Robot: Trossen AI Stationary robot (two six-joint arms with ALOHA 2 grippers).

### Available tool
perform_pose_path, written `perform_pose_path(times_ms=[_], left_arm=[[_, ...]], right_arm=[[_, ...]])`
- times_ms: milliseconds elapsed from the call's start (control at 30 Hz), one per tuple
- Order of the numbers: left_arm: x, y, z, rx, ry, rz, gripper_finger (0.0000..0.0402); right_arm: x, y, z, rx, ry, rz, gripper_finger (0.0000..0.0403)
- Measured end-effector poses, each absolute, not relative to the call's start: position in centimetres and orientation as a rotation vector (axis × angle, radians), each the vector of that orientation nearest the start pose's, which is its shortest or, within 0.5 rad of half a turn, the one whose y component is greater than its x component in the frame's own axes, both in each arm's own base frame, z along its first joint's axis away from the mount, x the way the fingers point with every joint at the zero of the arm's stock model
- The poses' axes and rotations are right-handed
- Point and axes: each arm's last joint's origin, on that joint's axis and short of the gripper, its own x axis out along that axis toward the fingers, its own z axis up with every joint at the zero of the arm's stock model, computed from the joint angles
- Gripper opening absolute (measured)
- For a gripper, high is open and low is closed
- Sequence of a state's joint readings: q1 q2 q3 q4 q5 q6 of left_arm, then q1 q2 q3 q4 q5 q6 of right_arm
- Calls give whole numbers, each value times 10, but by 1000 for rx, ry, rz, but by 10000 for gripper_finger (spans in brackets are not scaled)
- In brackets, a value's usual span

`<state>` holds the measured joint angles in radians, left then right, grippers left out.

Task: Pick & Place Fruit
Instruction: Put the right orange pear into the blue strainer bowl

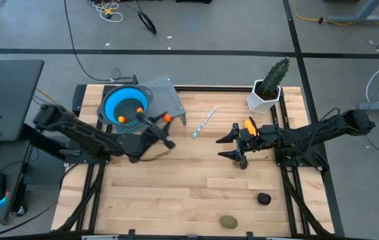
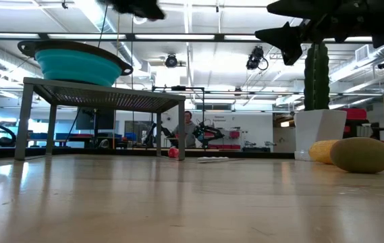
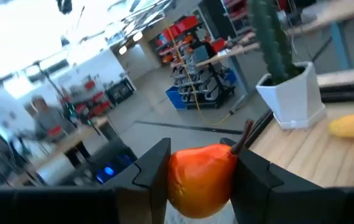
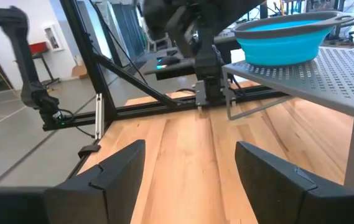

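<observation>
My left gripper (image 1: 166,121) hovers by the near right edge of the grey perforated stand (image 1: 166,97), shut on a small orange fruit (image 3: 200,178) with a brown stem. A blue bowl (image 1: 124,105) sits on the stand with orange pieces (image 1: 122,119) in it. My right gripper (image 1: 224,147) hangs open and holds nothing over mid-table, left of a yellow-orange oval fruit (image 1: 250,125) lying on the table. A dark round fruit (image 1: 263,198) and an olive oval fruit (image 1: 228,221) lie near the front edge. My left gripper pinches the orange fruit's two sides (image 3: 178,177) between its two fingers (image 3: 155,171). The fingers lie about level and point toward the table's right. The fruit is lifted clear of the table, its stem (image 3: 244,138) sticking out past the fingers.
A green cactus in a white pot (image 1: 269,90) stands at the far right. A thin pale stick (image 1: 204,122) lies mid-table between the stand and my right gripper. A person shows far behind the table in the low view (image 2: 188,128).
</observation>
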<state>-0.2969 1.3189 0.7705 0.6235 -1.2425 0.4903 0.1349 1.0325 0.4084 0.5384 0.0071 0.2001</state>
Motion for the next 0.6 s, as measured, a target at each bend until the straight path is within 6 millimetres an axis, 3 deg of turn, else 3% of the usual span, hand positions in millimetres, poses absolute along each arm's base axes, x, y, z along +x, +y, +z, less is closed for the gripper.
perform_pose_path(times_ms=[133,300,433,600], left_arm=[[228,-36,283,211,53,969,140],[193,-22,276,47,-70,991,154],[179,-19,272,8,-92,1008,149],[177,-18,270,-1,-75,1080,141]], right_arm=[[213,29,227,194,98,119,260],[213,28,227,193,98,111,260],[213,28,227,192,102,100,260],[213,28,226,192,106,100,260]])
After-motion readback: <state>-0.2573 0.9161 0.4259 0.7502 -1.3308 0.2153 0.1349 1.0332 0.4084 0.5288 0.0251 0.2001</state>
